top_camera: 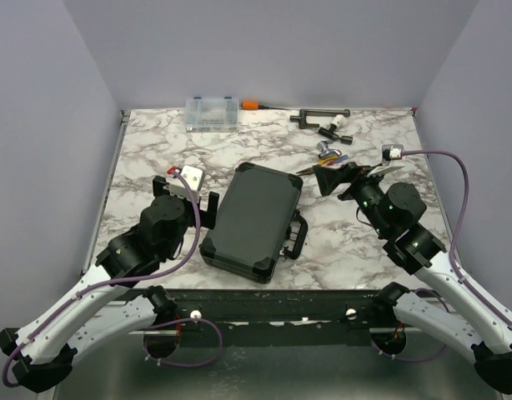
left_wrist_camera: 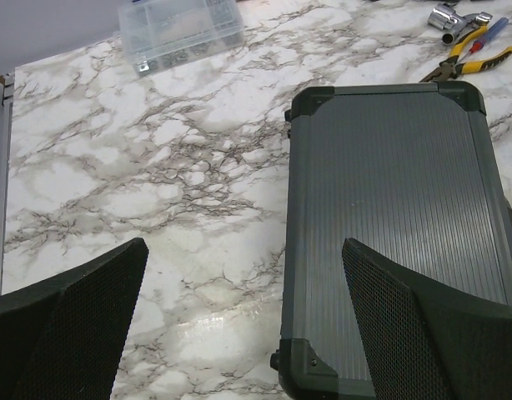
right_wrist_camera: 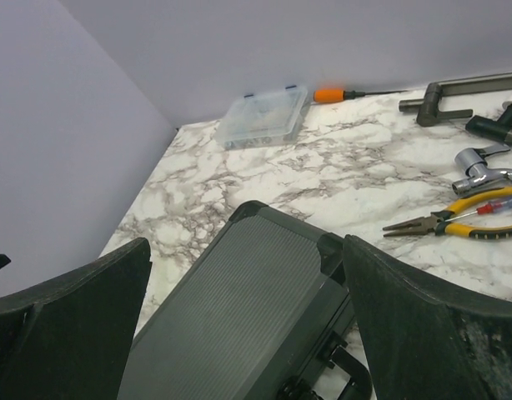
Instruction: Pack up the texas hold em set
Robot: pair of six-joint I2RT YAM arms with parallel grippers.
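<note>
Top view: one closed case [top_camera: 254, 218] flat on the counter [top_camera: 156, 150], between my left end effector [top_camera: 187, 193] and right end effector [top_camera: 338, 177].
Left wrist: left end effector apart, holding nothing; one clear box [left_wrist_camera: 179, 29].
Right wrist: right end effector apart, holding nothing; one pair of pliers [right_wrist_camera: 456, 221].

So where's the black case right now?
In the top view the closed black case lies flat at centre, between the left gripper and right gripper, its handle facing the right arm.
</note>
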